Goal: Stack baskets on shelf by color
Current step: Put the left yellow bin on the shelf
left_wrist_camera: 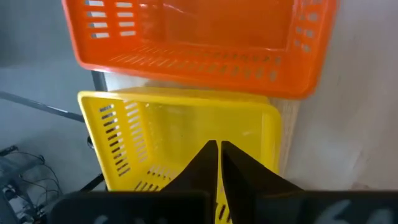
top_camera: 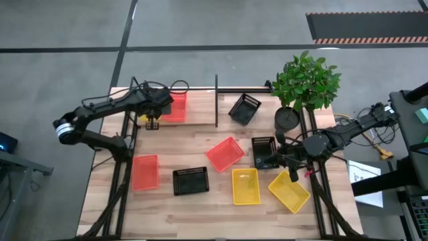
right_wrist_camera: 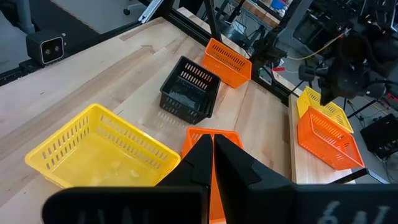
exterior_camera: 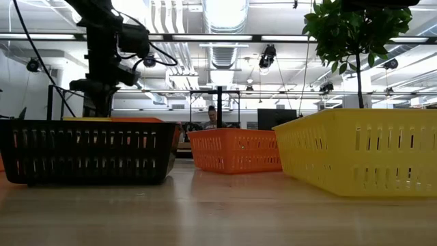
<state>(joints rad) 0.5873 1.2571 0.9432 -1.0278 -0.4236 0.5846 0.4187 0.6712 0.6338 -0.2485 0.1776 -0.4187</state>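
**Status: both grippers closed, baskets spread over table and shelf**

High view. My left gripper (top_camera: 153, 122) hangs over the left end of the shelf (top_camera: 200, 114), above a yellow basket (top_camera: 145, 118) that sits just beside a red basket (top_camera: 174, 107). A black basket (top_camera: 244, 108) lies tilted on the tabletop, past the divider post (top_camera: 216, 100). My right gripper (top_camera: 292, 166) is at the right side of the table (top_camera: 200, 214), near a black basket (top_camera: 264, 152). On the tabletop lie two red baskets (top_camera: 145, 171) (top_camera: 225, 153), another black basket (top_camera: 190, 180) and two yellow baskets (top_camera: 245, 185) (top_camera: 289, 190). A potted plant (top_camera: 304, 84) stands at the far right.

Low view. A black basket (exterior_camera: 85, 150) is nearest on the left, a yellow one (exterior_camera: 362, 150) on the right, a red one (exterior_camera: 235, 150) between them, farther off. A person shows in the room behind.

Left wrist view. My left fingers (left_wrist_camera: 205, 168) are together, holding nothing, above the yellow basket (left_wrist_camera: 180, 137); the red basket (left_wrist_camera: 199, 43) lies beyond it.

Right wrist view. My right fingers (right_wrist_camera: 200, 158) are together, empty. Beyond them lie a yellow basket (right_wrist_camera: 99, 146), a black basket (right_wrist_camera: 189, 90) and a red basket (right_wrist_camera: 229, 60).
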